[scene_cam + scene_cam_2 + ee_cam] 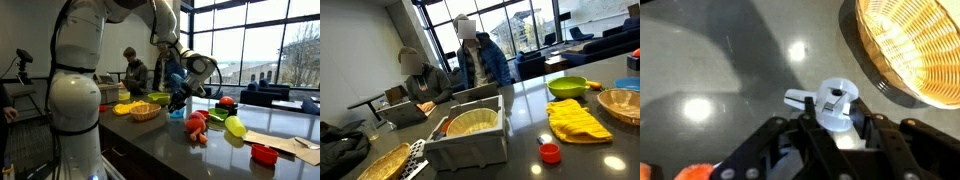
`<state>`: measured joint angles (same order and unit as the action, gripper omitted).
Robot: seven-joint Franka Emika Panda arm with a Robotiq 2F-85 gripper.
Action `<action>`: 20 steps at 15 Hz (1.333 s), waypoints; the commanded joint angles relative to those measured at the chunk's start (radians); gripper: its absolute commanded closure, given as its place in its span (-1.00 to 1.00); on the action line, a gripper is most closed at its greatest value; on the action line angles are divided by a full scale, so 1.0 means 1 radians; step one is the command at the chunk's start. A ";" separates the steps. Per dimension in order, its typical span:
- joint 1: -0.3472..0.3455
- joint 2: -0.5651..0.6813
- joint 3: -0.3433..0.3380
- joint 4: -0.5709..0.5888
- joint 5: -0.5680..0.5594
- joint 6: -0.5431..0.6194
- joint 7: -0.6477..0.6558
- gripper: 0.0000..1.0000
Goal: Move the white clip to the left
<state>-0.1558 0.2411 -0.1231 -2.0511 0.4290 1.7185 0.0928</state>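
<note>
In the wrist view the white clip (832, 104) sits between my gripper's (838, 128) black fingers, which are closed on its lower part. Its pale jaws point away from me over the dark grey counter (730, 70). I cannot tell whether the clip touches the counter. In an exterior view the gripper (178, 99) hangs low over the counter, just beside the woven basket (145, 112). The clip itself is too small to make out there. The gripper is out of view in the exterior view that shows the grey bin.
The woven basket (910, 50) lies close on the right of the clip. An orange toy (197, 125), a yellow-green object (235, 127), a red lid (264, 153), paper (290, 142), a green bowl (567, 87), a yellow cloth (577, 120) and a grey bin (470, 135) are on the counter. People are behind.
</note>
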 commanded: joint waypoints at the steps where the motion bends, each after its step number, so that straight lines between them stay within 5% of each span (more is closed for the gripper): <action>1: -0.048 0.046 0.002 0.070 0.026 -0.140 -0.197 0.69; 7: -0.066 0.105 0.007 0.159 0.005 -0.308 -0.322 0.69; 20: -0.030 0.158 0.030 0.223 -0.011 -0.315 -0.269 0.69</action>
<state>-0.1962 0.3868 -0.1028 -1.8610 0.4335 1.4326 -0.2048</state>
